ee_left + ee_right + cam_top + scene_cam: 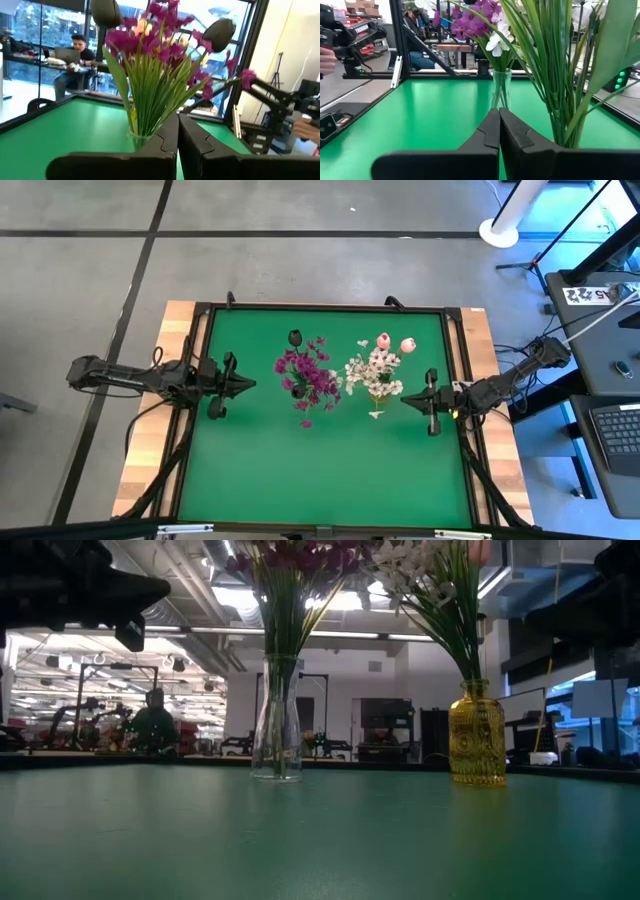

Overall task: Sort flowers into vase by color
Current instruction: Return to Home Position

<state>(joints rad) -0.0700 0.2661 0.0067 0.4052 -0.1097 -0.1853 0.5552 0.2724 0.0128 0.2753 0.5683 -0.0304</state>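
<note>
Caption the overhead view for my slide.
Sorted: purple flowers in clear vase, white and pink flowers in yellow vase; left gripper and right gripper shut either side.

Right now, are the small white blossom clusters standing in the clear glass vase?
No, the white blossom clusters rise from the yellow glass vase; the clear glass vase holds the magenta-purple sprays.

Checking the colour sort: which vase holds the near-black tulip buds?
The clear glass vase, alongside the magenta-purple sprays; the amber-yellow glass vase holds white blossoms and pink tulip buds instead.
</note>
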